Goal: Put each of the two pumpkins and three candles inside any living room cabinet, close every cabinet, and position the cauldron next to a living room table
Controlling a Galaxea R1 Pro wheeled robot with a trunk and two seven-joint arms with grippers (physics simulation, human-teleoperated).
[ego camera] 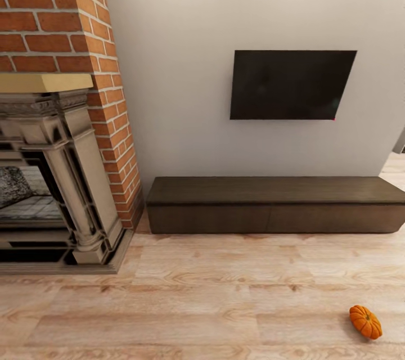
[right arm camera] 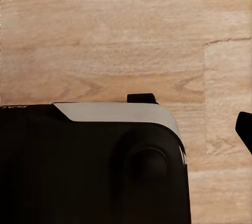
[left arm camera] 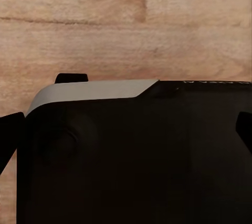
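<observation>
So the head view has the room: the long low dark-brown cabinet sits flat against the white wall, its drawer fronts flush and shut, top bare, so whatever's in it can't be seen; above it a black TV hangs on the wall; off to the left there's a brick chimney with a carved stone fireplace under a pale mantel, dark firebox open at the front; the one pumpkin in sight is lying on the plank floor near the bottom right corner of that view, well apart from the cabinet's front and tipped a bit on its side, bright orange with its ribs showing; can't really tell from here which of the two sizes it is. The wrist cams give you none of that; both look straight down at pale wood planks with a big black-and-grey chunk of the robot's own body in the way. In the left wrist view the left gripper only shows as dark finger bits at the two side edges, set wide apart, so it reads as released with nothing between them; in the right wrist view one dark fingertip pokes in at the edge and that's it for the right gripper; honestly can't tell whether that one is spread or clenched; nothing orange or tan near either.
</observation>
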